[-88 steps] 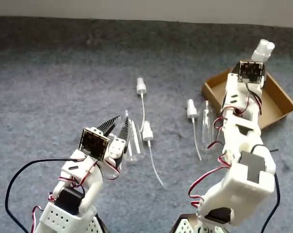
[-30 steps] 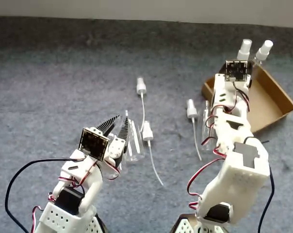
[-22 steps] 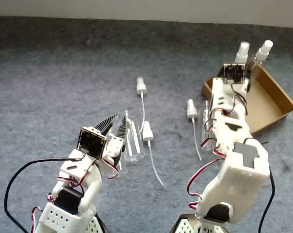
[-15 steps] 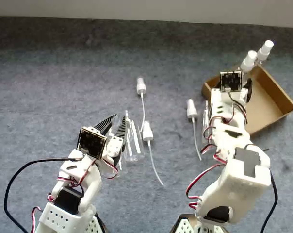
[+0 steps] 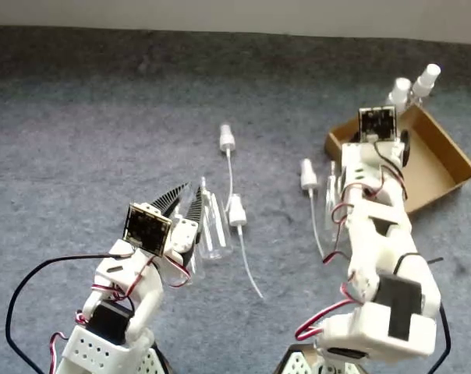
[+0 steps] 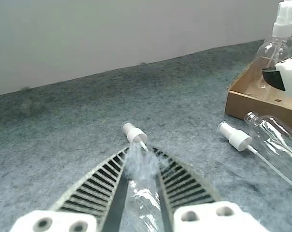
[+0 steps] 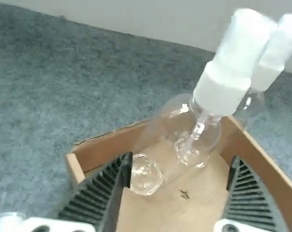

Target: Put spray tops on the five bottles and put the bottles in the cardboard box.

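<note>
- Cardboard box (image 5: 447, 167) is set at the worktop's far right edge.
- Right gripper (image 7: 180, 159) is spread wide around a tilted capped bottle (image 7: 190, 124) in the box's far corner; second capped bottle (image 7: 277, 47) is stood just behind.
- Left gripper (image 6: 138, 152) is clamped on an uncapped bottle (image 6: 141, 198) near the front edge.
- Three spray tops (image 5: 237, 210) and two bare bottles (image 5: 331, 199) are laid mid-worktop.

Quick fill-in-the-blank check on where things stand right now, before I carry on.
The cardboard box holds ___ capped bottles.
The left gripper has its jaws shut on a clear bottle with ___ spray top.
___ loose spray tops lie on the carpet.
The right gripper has its jaws ___ at the box.
Missing: two; no; three; open.
</note>
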